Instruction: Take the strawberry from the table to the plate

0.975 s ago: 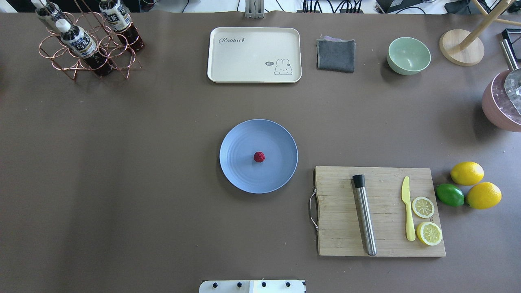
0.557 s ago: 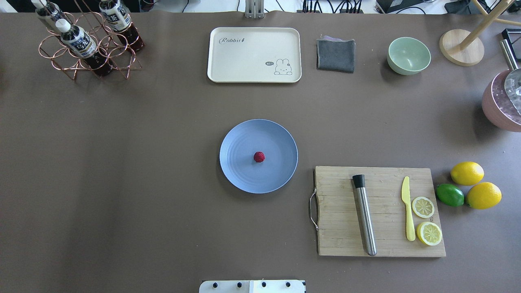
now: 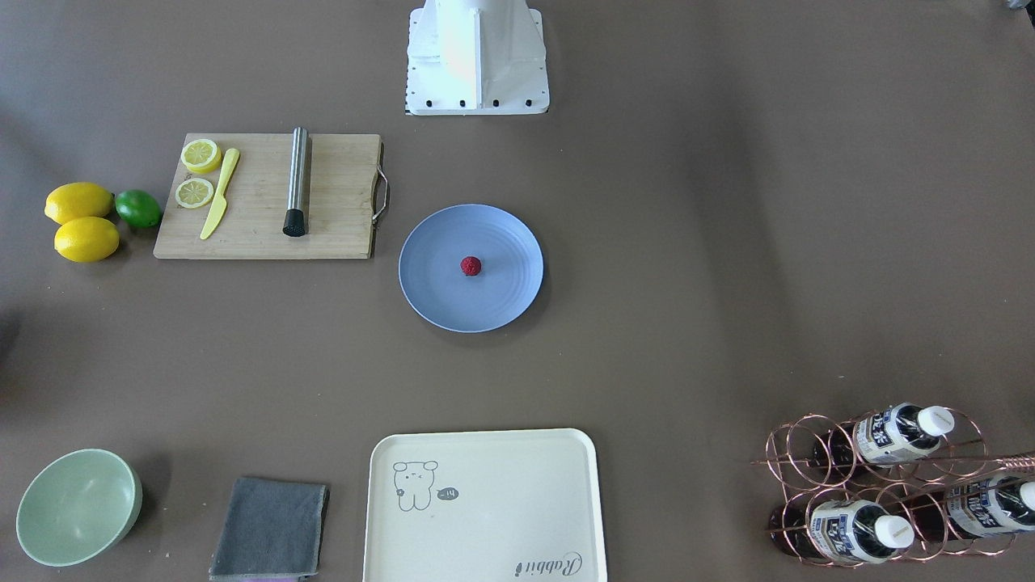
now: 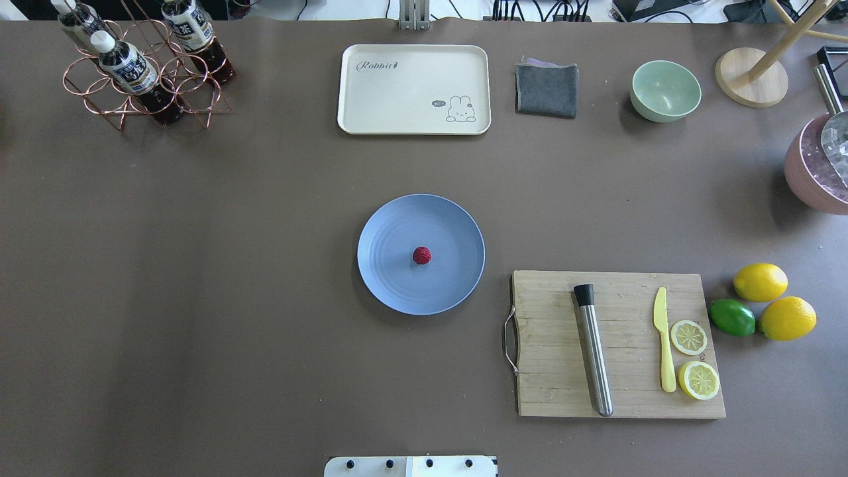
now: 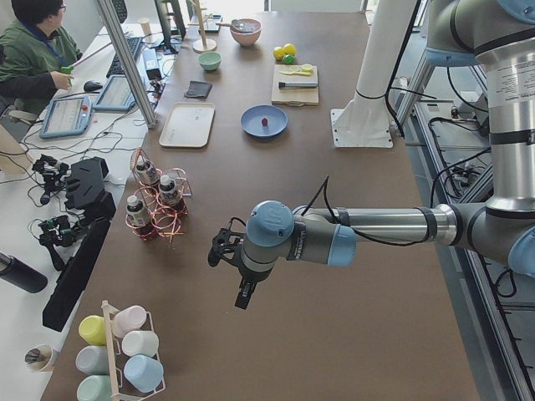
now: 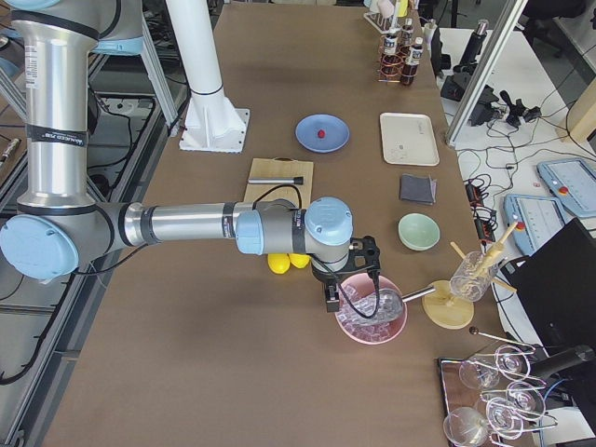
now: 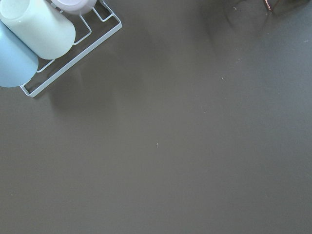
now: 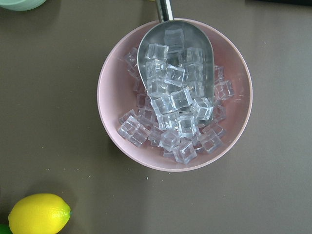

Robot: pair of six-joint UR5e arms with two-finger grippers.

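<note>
The small dark-red strawberry (image 4: 422, 255) (image 3: 471, 265) lies at the middle of the round blue plate (image 4: 397, 288) (image 3: 437, 287), which rests on the brown table (image 4: 199, 265). No gripper shows in either the overhead or the front-facing view. My left gripper (image 5: 242, 294) hangs over the table's near end in the left side view, far from the plate (image 5: 251, 125). My right gripper (image 6: 331, 300) hovers above the pink ice bowl (image 6: 371, 321) in the right side view. Both grippers are open.
Right of the plate is a wooden cutting board (image 4: 556, 358) with a steel muddler (image 4: 593, 351), yellow knife (image 4: 663, 348) and lemon slices. Lemons (image 4: 760, 281) and a lime (image 4: 732, 317) sit beside it. A cream tray (image 4: 414, 89), grey cloth (image 4: 546, 88), green bowl (image 4: 665, 91) and bottle rack (image 4: 142, 66) line the far edge.
</note>
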